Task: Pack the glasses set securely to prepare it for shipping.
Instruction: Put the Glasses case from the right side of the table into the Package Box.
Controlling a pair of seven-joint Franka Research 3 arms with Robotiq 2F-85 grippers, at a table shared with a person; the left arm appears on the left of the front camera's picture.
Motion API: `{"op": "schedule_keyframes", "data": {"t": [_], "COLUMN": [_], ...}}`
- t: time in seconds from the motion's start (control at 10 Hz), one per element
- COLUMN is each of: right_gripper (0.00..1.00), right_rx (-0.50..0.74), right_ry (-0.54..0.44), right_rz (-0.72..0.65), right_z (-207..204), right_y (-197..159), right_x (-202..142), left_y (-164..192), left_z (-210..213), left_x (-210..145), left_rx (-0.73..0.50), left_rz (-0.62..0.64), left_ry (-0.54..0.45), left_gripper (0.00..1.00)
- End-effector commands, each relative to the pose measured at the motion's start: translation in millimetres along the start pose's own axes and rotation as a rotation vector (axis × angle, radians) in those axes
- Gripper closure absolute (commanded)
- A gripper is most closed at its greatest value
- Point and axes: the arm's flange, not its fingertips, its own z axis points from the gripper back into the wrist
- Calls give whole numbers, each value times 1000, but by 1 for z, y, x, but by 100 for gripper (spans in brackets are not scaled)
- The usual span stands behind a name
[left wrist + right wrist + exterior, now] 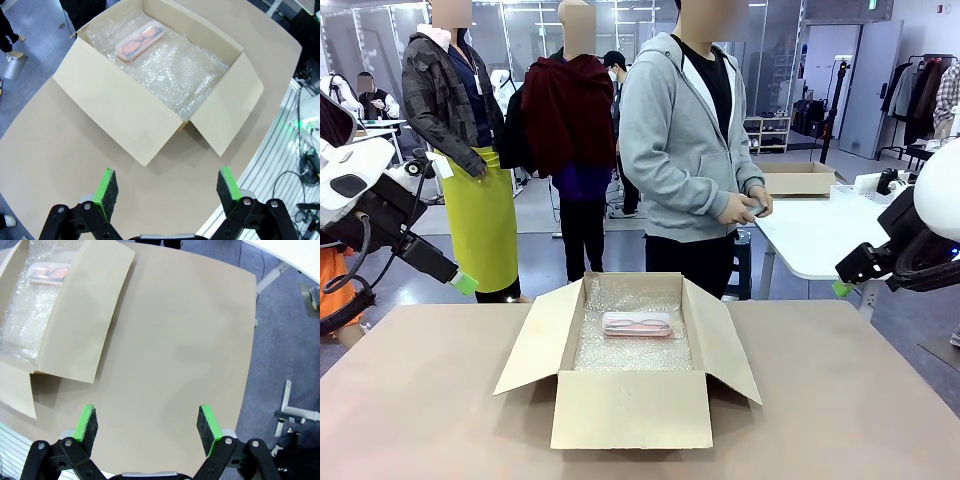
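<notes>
Nearest the front camera stands the brown cardboard box on the tan table, all four flaps folded outward. Its floor is lined with bubble wrap. The pink glasses case lies flat on that padding toward the far wall, long side running left to right, with glasses visible through its translucent lid in the left wrist view.

The left gripper hangs above the table on the box's left with its green pads spread wide and nothing between them. The right gripper is likewise wide open and empty, over bare table to the right of the box.

At the far side a person holds a small object in both hands; it is too small to identify.

As a judgement, the packing is partly done: the box is open and cushioned, and one case is placed. Nothing covers the case from above, and the bubble wrap beside it is free, room enough for a second case. Adding any remaining case, padding the top, and folding and closing the flaps look like the remaining steps.
</notes>
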Motion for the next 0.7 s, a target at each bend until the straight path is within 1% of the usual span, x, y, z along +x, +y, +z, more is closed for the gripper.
{"op": "schedule_keyframes", "data": {"t": [0.0,0.6], "right_gripper": [0,0], "right_rx": [-7,-7], "right_ry": [2,2], "right_rz": [-3,-3], "right_z": [-1,-1], "right_y": [1,1], "right_x": [0,0], "left_y": [1,1], "left_z": [2,2], "left_x": [0,0], "left_rx": [-15,-15], "left_rz": [-7,-7], "left_ry": [-9,-9], "left_gripper": [0,0]}}
